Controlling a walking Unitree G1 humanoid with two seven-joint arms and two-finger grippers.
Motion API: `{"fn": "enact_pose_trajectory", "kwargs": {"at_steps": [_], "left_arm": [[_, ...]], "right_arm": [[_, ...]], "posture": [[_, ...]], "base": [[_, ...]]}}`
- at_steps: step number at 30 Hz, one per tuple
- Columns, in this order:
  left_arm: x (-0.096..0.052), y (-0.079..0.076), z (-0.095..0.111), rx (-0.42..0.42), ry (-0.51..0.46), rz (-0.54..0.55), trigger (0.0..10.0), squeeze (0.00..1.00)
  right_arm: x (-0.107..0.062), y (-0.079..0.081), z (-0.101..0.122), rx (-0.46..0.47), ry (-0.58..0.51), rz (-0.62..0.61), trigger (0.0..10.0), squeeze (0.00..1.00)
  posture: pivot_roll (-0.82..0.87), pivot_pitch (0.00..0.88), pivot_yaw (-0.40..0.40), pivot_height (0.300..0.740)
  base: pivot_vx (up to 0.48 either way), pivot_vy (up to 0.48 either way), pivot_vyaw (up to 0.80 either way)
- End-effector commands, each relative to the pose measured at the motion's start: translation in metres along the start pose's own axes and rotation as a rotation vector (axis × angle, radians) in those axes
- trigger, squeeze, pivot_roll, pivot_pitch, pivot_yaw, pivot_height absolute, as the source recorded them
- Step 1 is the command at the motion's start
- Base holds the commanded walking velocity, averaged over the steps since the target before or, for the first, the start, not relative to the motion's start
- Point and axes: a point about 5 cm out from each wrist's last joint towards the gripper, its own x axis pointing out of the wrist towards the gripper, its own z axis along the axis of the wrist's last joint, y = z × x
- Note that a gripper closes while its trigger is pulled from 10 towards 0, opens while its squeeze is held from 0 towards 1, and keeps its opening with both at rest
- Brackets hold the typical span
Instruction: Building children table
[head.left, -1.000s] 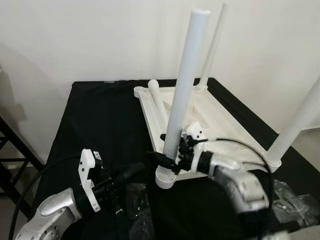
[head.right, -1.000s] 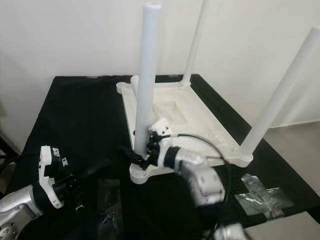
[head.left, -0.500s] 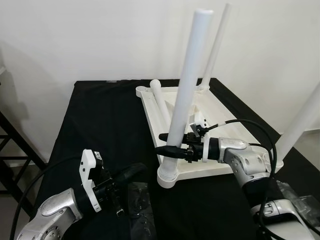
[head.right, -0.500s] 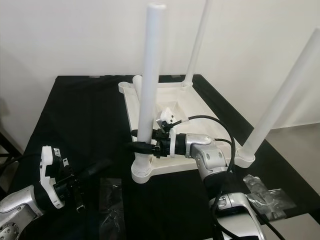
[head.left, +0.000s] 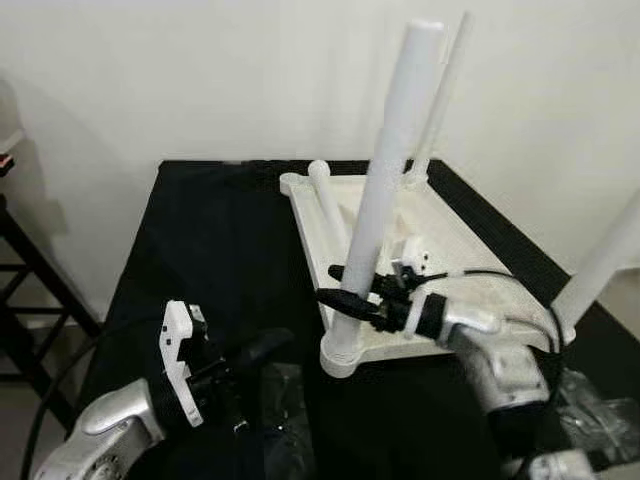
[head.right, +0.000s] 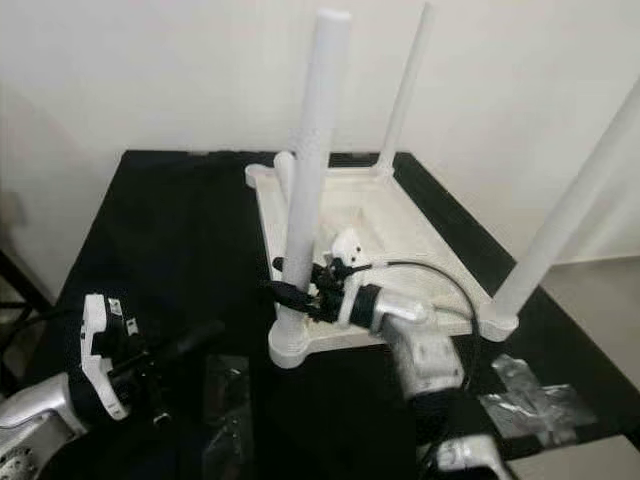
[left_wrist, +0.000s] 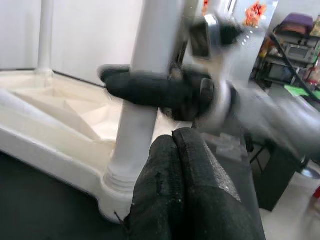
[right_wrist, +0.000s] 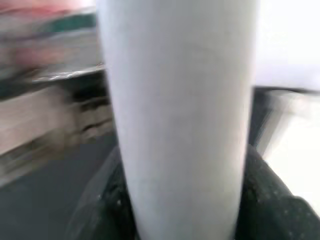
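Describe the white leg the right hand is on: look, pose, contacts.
The tall white plastic-looking tube leg is round, smooth and matte with a flat top. It stands nearly upright, leaning slightly, seated in the ribbed corner socket of the upturned white tabletop, at the corner nearest the robot. The right hand is clamped around its lower part, a black finger on either side. The left hand sits low beside it, fingers together, not touching.

Soft, even light is filling the head views, casting a faint shadow on the wall (head.left: 60, 150) at left. Motion blur is smearing the right arm (left_wrist: 260, 115) in the left wrist view; the table leg (right_wrist: 180, 115) is sitting fairly sharp.
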Motion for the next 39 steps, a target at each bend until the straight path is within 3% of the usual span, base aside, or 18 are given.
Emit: {"fn": "enact_pose_trajectory", "kwargs": {"at_steps": [1,3,6,12,13,14,16,17,21,23,24,25,26,29,31,33,38,39], "left_arm": [[-0.003,0.001,0.001,0.001,0.014,-0.005,10.0,0.00],[-0.003,0.002,0.000,0.004,0.019,-0.004,10.0,0.00],[0.000,0.003,0.000,-0.005,0.013,-0.009,10.0,0.00],[-0.001,0.004,0.001,0.005,0.008,0.006,10.0,0.00],[-0.001,0.004,0.000,0.009,0.008,0.008,10.0,0.00],[0.000,0.005,0.001,0.007,0.007,0.007,10.0,0.00],[0.000,0.005,0.001,0.005,0.008,0.005,10.0,0.00],[0.000,0.005,0.001,0.003,0.009,0.003,10.0,0.00],[0.001,0.005,0.000,0.003,0.009,0.002,10.0,0.00],[0.002,0.005,0.000,0.003,0.008,0.002,10.0,0.00],[0.002,0.005,0.000,0.003,0.008,0.002,10.0,0.00],[0.002,0.005,0.000,0.003,0.008,0.002,10.0,0.00],[0.002,0.005,0.000,0.003,0.008,0.003,10.0,0.00],[0.003,0.005,-0.001,0.004,0.007,0.004,10.0,0.00],[0.004,0.005,-0.001,0.004,0.007,0.004,10.0,0.00],[0.004,0.006,-0.001,0.004,0.008,0.004,10.0,0.00],[0.004,0.005,-0.002,0.004,0.009,0.004,10.0,0.00],[0.004,0.005,-0.002,0.003,0.009,0.004,10.0,0.00]], "right_arm": [[0.000,0.012,-0.005,-0.028,0.028,-0.110,0.0,0.00],[0.001,0.011,-0.004,-0.025,0.012,-0.139,0.0,0.00],[-0.004,-0.010,-0.024,0.097,0.111,-0.232,0.0,0.00],[0.002,0.000,-0.024,0.057,0.118,-0.152,0.0,0.00],[0.002,0.001,-0.023,0.073,0.117,-0.132,10.0,0.00],[0.002,0.004,-0.019,0.092,0.118,-0.121,10.0,0.57],[0.001,0.008,-0.016,0.098,0.119,-0.126,10.0,0.57],[0.001,0.014,-0.014,0.120,0.124,-0.092,10.0,1.00],[0.002,0.021,-0.012,0.144,0.128,-0.019,10.0,1.00],[0.005,0.022,-0.004,0.113,0.133,0.145,10.0,1.00],[0.006,0.019,0.002,0.069,0.136,0.222,10.0,0.91],[0.006,0.019,0.002,0.069,0.136,0.222,10.0,0.91],[0.006,0.010,0.007,-0.001,0.144,0.286,10.0,0.00],[0.011,-0.021,0.022,-0.092,0.170,0.352,10.0,0.00],[0.012,-0.029,0.027,-0.099,0.174,0.357,10.0,0.00],[0.020,-0.054,0.042,-0.145,0.215,0.393,10.0,0.00],[0.024,-0.064,0.051,-0.154,0.226,0.432,10.0,0.00],[0.025,-0.066,0.052,-0.148,0.233,0.455,9.5,0.00]], "posture": [[0.04,0.000,-0.080,0.740],[0.02,0.000,-0.062,0.740],[0.05,0.000,-0.090,0.740],[0.06,0.000,-0.089,0.740],[0.06,0.000,-0.092,0.740],[0.06,0.000,-0.092,0.740],[0.06,0.000,-0.092,0.740],[0.06,0.000,-0.092,0.740],[0.06,0.000,-0.087,0.740],[0.06,0.000,-0.086,0.740],[0.07,0.000,-0.086,0.740],[0.07,0.000,-0.086,0.740],[0.07,0.000,-0.088,0.740],[0.07,0.000,-0.087,0.740],[0.07,0.000,-0.087,0.740],[0.08,0.000,-0.089,0.740],[0.08,0.000,-0.091,0.740],[0.08,0.000,-0.091,0.740]], "base": [[0.000,0.000,0.00],[0.000,0.000,0.00],[0.000,0.000,0.00],[0.000,0.000,0.00],[0.000,0.000,0.00],[0.000,0.000,0.00],[0.000,0.000,0.00],[0.000,0.000,0.00],[0.000,0.000,0.00],[0.000,0.000,0.00],[0.000,0.000,0.00],[0.000,0.000,0.00],[0.000,0.000,0.00],[0.000,0.000,0.00],[0.000,0.000,0.00],[0.000,0.000,0.00],[0.000,0.000,0.00],[0.000,0.000,0.00]]}}
